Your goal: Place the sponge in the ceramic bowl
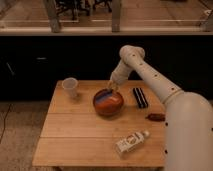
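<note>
On the wooden table point(65, 135) we see a white cup point(70, 88) well to the left of the gripper point(112, 86). The gripper sits at the far rim of the ceramic bowl point(108, 108); we cannot tell whether it is open or closed. The blue sponge point(105, 100) lies inside the bowl, just below the gripper. Nearer us lies a white bottle point(131, 143). Right of the gripper lie a black ridged bar point(140, 97) and a small brown object point(156, 117).
</note>
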`<state>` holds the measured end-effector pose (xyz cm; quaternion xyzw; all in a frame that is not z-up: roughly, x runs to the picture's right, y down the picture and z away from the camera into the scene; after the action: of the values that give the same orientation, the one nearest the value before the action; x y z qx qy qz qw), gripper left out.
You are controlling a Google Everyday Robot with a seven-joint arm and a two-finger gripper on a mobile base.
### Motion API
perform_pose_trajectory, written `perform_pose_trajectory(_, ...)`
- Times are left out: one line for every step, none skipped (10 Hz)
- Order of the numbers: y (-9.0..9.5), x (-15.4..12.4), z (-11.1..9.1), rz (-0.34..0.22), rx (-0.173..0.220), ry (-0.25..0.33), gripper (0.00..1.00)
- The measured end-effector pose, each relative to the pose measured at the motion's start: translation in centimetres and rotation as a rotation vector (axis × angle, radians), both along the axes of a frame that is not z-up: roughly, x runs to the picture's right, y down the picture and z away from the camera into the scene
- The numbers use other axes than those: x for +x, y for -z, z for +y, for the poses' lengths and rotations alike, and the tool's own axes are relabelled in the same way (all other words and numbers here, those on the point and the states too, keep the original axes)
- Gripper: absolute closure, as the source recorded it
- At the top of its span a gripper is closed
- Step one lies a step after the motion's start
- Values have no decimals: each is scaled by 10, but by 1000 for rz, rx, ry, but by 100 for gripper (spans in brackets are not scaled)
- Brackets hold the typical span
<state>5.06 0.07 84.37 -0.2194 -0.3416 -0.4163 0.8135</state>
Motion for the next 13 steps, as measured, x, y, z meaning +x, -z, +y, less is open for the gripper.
perform_pose_trajectory(0,0,0,0,0,0,98)
perform_pose_trajectory(1,1,-1,1,0,1,98)
perform_pose_trajectory(1,1,0,1,-1,1,98)
perform_pose_trajectory(1,1,-1,2,-2,2,98)
perform_pose_trajectory(2,1,-1,3,-3,2,98)
perform_pose_trajectory(2,2,-1,4,-4,2,98)
perform_pose_trajectory(2,1,-1,5,-5,3,98)
perform_pose_trajectory(2,2,-1,5,-6,3,98)
perform_pose_trajectory(2,2,-1,6,-7,4,98)
perform_pose_trajectory(3,2,-1,7,-9,5,98)
perform_pose_trajectory(3,2,-1,8,-11,6,98)
perform_pose_trajectory(3,2,-1,8,-11,7,98)
perform_pose_trajectory(3,2,-1,9,-13,8,98)
